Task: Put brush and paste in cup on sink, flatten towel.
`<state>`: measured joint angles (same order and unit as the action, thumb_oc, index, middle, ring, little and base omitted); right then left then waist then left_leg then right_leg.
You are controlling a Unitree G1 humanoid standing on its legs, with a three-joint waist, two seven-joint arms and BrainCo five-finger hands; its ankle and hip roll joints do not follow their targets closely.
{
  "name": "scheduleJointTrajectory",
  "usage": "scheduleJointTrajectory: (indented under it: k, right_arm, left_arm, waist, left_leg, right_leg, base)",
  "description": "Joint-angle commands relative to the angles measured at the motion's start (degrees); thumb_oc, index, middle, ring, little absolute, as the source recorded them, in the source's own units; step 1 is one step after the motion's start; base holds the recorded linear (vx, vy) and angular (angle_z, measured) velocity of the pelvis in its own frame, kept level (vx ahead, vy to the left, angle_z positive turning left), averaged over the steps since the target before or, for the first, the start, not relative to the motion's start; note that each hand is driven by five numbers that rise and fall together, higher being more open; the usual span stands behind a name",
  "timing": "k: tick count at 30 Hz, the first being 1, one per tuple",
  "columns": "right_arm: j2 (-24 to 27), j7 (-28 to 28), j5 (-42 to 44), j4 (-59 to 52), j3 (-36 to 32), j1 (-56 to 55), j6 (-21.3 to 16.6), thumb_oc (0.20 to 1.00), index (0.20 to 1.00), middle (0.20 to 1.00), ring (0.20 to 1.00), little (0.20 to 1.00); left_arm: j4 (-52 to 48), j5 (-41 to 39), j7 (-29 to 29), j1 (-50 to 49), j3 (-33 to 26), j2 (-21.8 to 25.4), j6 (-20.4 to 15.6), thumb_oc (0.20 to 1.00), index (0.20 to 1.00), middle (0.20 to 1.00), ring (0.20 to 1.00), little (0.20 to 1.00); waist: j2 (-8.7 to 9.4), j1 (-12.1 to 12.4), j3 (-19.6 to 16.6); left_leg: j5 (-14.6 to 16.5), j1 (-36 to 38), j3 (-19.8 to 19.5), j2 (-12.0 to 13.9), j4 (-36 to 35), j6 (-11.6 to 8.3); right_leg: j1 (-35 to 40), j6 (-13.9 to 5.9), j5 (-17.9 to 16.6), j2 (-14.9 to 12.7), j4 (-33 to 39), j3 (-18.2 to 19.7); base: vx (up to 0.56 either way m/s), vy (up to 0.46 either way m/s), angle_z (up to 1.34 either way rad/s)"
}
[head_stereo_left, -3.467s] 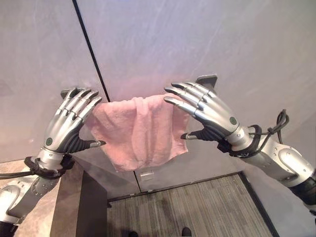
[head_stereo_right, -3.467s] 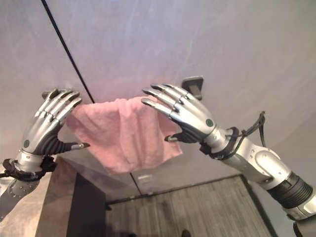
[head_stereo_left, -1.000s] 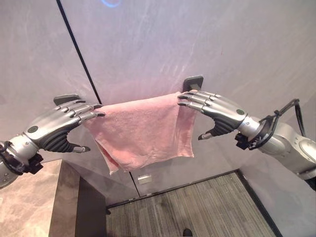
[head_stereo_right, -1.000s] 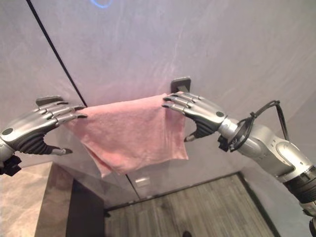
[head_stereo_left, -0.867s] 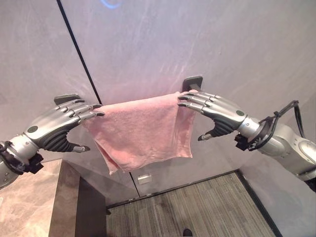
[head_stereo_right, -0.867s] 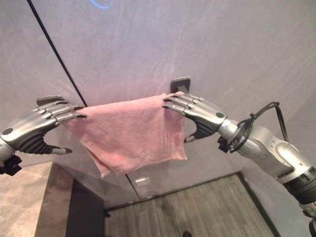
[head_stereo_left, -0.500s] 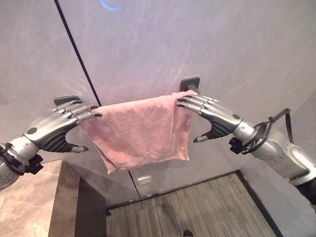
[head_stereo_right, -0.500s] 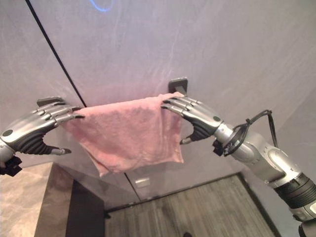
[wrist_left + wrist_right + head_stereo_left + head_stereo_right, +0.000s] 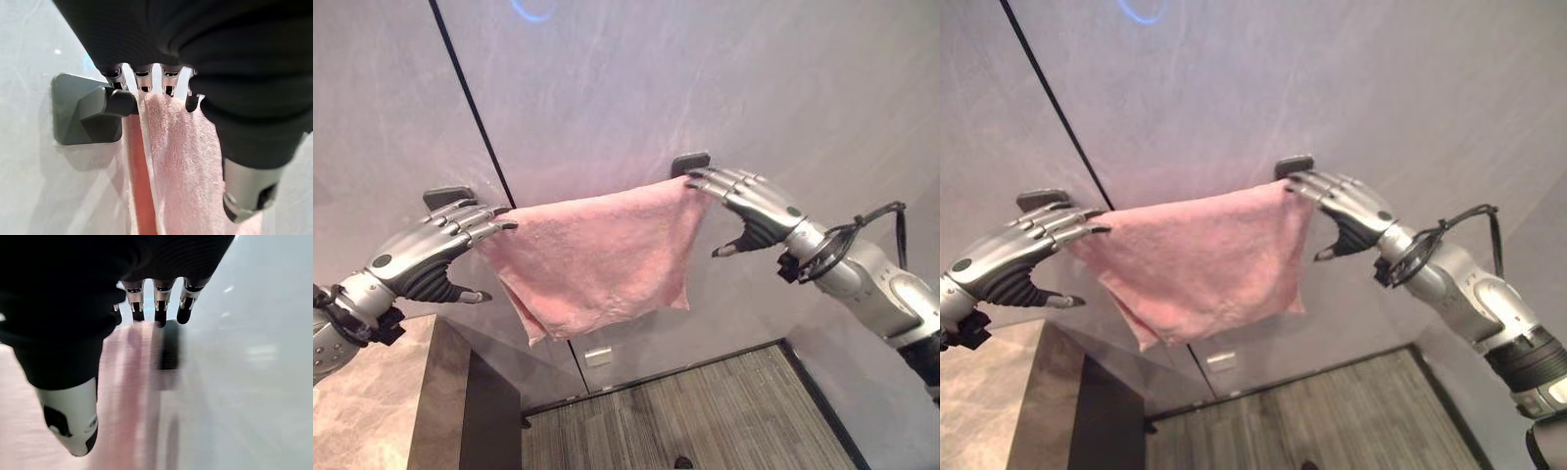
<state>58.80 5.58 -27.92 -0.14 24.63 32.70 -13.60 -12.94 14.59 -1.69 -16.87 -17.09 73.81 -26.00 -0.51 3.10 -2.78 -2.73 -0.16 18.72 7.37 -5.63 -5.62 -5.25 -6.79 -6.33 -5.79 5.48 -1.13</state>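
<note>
A pink towel [image 9: 597,255] hangs over a wall rail between a left bracket [image 9: 447,196] and a right bracket [image 9: 690,162], spread almost the rail's whole width, its lower edge slanting. My left hand [image 9: 416,259] is open, its straight fingers lying on the towel's left top end beside the left bracket [image 9: 83,115]. My right hand [image 9: 759,206] is open too, fingers stretched onto the towel's right top corner at the right bracket [image 9: 168,350]. The towel [image 9: 181,161] runs under the left hand's fingers. Both thumbs hang free below.
Grey wall panels with a dark vertical seam [image 9: 475,108] stand behind the rail. A stone counter edge [image 9: 372,411] lies at the lower left. Dark striped floor [image 9: 705,411] shows below, with a small white wall fitting [image 9: 598,355] under the towel.
The right hand has slid right along the rail to the right bracket, drawing the towel's right end wider. The left hand has stayed at the left end.
</note>
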Motion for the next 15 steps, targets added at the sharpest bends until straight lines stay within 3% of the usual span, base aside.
scheduleJointTrajectory:
  k: [1, 7, 10, 11, 13, 15]
  right_arm:
    - [-1.86, 3.43, -2.28, 0.19, 1.43, 7.29, 1.05, 1.000, 1.000, 1.000, 1.000, 1.000]
    - [-2.07, 0.94, -4.72, 0.63, 6.86, 11.44, 1.50, 1.000, 1.000, 1.000, 1.000, 1.000]
    - [-1.33, -0.37, -4.28, -0.12, 7.37, 10.75, 1.28, 1.000, 1.000, 1.000, 1.000, 1.000]
    - [-0.83, -0.42, -3.90, -0.22, 6.55, 9.44, 1.32, 1.000, 1.000, 1.000, 1.000, 1.000]
    - [-0.45, -0.07, -3.81, -0.53, 5.17, 7.95, 1.24, 1.000, 1.000, 1.000, 1.000, 1.000]
    - [0.11, 3.36, -2.83, -2.57, -0.47, 3.93, 0.55, 1.000, 1.000, 1.000, 1.000, 1.000]
  left_arm:
    - [4.28, 3.06, 1.35, 0.03, 3.30, 0.78, 2.97, 0.849, 0.849, 0.849, 0.849, 0.849]
    - [4.12, 2.84, 1.61, 1.17, 4.19, 0.84, 3.47, 0.849, 0.849, 0.849, 0.849, 0.849]
    - [4.12, 3.06, 1.85, 1.27, 4.18, 0.66, 3.65, 0.900, 0.900, 0.900, 0.900, 0.900]
    - [4.20, 3.35, 1.83, 0.99, 3.95, 0.09, 3.72, 1.000, 1.000, 1.000, 1.000, 1.000]
    - [4.03, 3.77, 1.64, 0.65, 3.57, -0.26, 3.75, 1.000, 1.000, 1.000, 1.000, 1.000]
    - [4.33, 3.74, -0.83, 0.06, 2.01, -3.12, 3.37, 1.000, 1.000, 1.000, 1.000, 1.000]
  waist:
    - [1.67, 1.05, 1.96]
    - [1.97, 1.37, 2.16]
    - [2.11, 1.17, 2.28]
    - [2.18, 1.02, 2.36]
    - [2.24, 0.93, 2.37]
    - [2.14, 0.40, 2.39]
  left_leg:
    - [0.43, 0.77, -2.21, 1.78, 0.63, -1.10]
    - [0.27, 0.19, -2.76, 1.68, 0.63, -1.10]
    - [0.29, 0.05, -2.93, 1.67, 0.63, -1.10]
    - [0.34, 0.05, -2.99, 1.69, 0.63, -1.09]
    - [0.37, 0.06, -3.06, 1.68, 0.63, -1.06]
    - [0.45, 0.12, -2.99, 1.66, 0.63, -0.98]
  right_leg:
    - [-0.03, -3.88, -2.47, -4.44, -0.48, -1.91]
    - [-0.28, -3.85, -2.50, -4.51, -0.48, -2.24]
    - [-0.30, -3.83, -2.43, -4.51, -0.48, -2.34]
    - [-0.32, -3.83, -2.46, -4.53, -0.48, -2.38]
    - [-0.25, -3.84, -2.45, -4.53, -0.48, -2.46]
    - [-0.21, -3.88, -2.38, -4.56, -0.48, -2.42]
  base:
    - [0.00, 0.000, 0.00]
    - [0.00, 0.000, 0.00]
    - [0.00, 0.001, 0.02]
    - [0.00, 0.003, 0.06]
    - [0.00, 0.001, 0.03]
    - [0.00, 0.000, 0.00]
